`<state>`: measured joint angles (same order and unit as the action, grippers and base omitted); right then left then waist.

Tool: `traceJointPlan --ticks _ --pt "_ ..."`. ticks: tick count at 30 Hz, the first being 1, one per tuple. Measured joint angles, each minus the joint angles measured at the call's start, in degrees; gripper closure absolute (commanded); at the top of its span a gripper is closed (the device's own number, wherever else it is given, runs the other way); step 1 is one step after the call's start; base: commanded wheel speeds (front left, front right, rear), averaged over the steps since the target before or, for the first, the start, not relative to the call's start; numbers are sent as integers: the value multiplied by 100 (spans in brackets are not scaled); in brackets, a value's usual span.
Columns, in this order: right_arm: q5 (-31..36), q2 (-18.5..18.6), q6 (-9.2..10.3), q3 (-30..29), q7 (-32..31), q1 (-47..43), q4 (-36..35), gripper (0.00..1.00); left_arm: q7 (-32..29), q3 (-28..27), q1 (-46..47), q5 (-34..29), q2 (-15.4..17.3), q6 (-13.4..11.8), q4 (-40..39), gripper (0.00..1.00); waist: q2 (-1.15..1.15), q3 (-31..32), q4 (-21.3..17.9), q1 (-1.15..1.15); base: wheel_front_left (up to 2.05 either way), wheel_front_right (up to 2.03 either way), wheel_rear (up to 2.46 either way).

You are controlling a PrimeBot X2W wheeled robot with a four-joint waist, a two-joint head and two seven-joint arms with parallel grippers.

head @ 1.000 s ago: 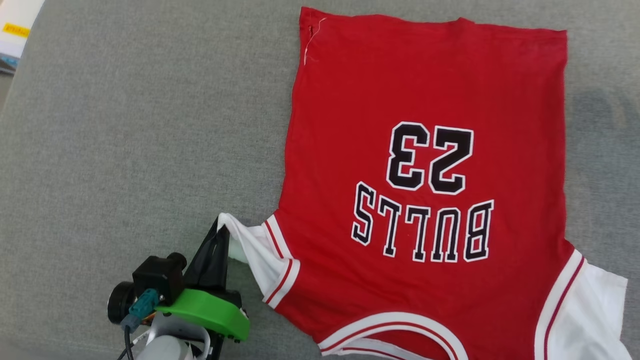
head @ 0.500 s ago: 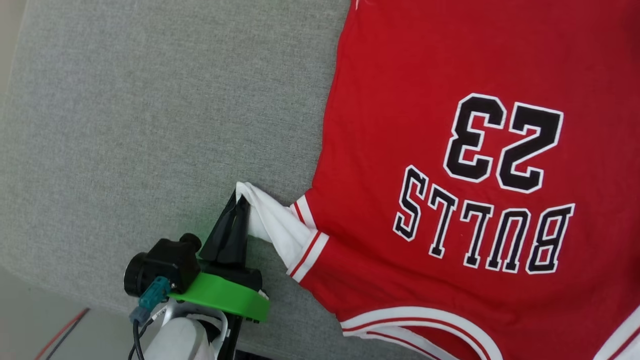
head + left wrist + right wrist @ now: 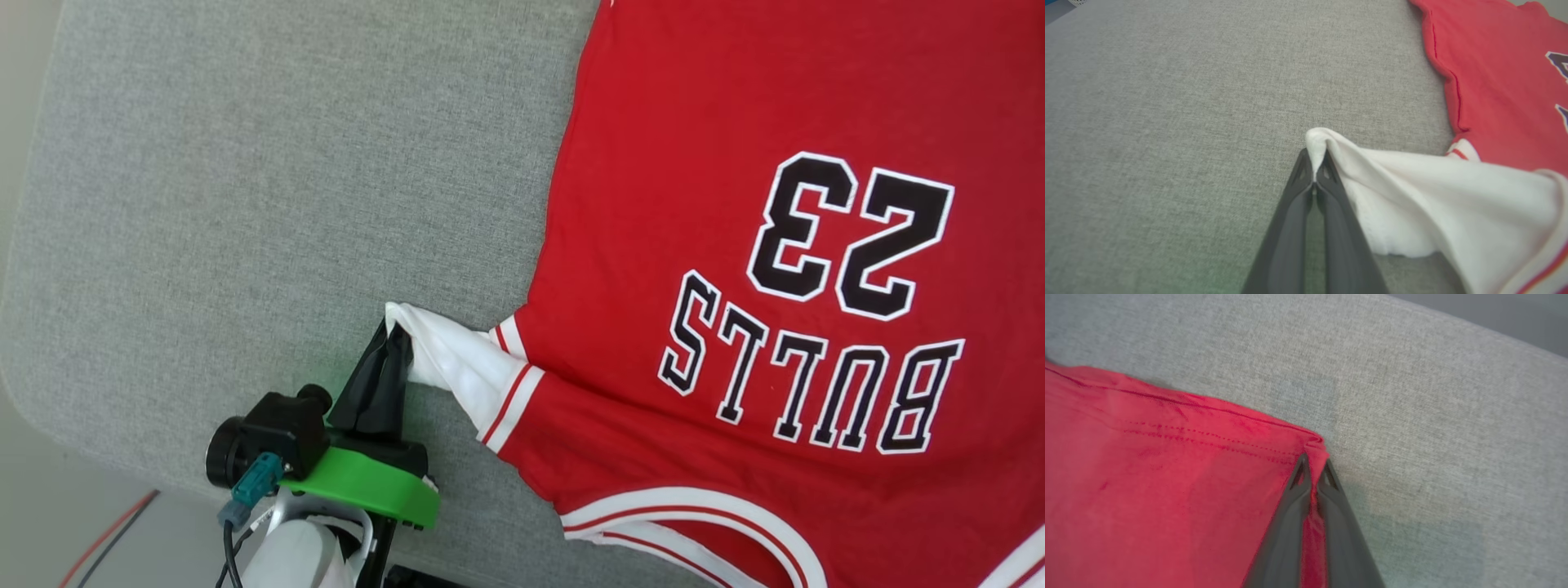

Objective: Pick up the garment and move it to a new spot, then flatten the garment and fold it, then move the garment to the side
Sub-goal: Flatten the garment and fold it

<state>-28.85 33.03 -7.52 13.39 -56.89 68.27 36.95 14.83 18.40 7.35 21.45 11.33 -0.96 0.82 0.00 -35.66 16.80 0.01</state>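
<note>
The garment [image 3: 735,204], a red jersey with white sleeves and black numerals, lies flat on the grey cushion, collar toward me. My left gripper [image 3: 394,336] is shut on the tip of its white sleeve [image 3: 457,367], lifting that tip slightly. The left wrist view has the white fabric [image 3: 1412,192] pinched between the left gripper [image 3: 1314,157]. In the right wrist view my right gripper [image 3: 1312,463] is shut on the red hem corner of the garment [image 3: 1167,477], with cloth between its fingers.
The grey cushion [image 3: 286,204] stretches out to the left of the garment. Its rounded edge [image 3: 33,408] runs down the lower left, with floor and a red cable [image 3: 106,539] beyond. In the right wrist view the cushion's far edge [image 3: 1474,326] runs across the top right.
The head camera has swung, shifting the whole picture right and up. The left gripper keeps its hold on the sleeve tip.
</note>
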Motion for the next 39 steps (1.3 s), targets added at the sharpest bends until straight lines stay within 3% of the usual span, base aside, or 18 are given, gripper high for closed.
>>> traceJointPlan --ticks 9,20,24,31,39 --pt "-586 132 -1 667 636 -446 -278 100 -1 -168 -313 -75 -8 26 288 100 0 628 -149 0 0 0 0" --pt "-1795 1272 -1 1356 1274 -1920 -1595 100 -10 -308 -801 -68 186 -32 520 100 0 1600 -493 -1 0 0 0" --pt "-2111 1607 -1 1301 1569 -2713 -1979 100 -26 -357 -926 -26 258 -86 525 100 0 1887 -679 -1 0 0 0" --pt "-2430 1884 0 766 2065 -4364 -2301 100 -76 -398 -1122 -9 331 -159 512 100 0 2283 -1010 -1 0 0 0" --pt "-2557 1652 0 26 2353 -6382 -2580 100 -85 -416 -1274 30 403 -232 454 100 0 2606 -1297 -1 0 0 0"
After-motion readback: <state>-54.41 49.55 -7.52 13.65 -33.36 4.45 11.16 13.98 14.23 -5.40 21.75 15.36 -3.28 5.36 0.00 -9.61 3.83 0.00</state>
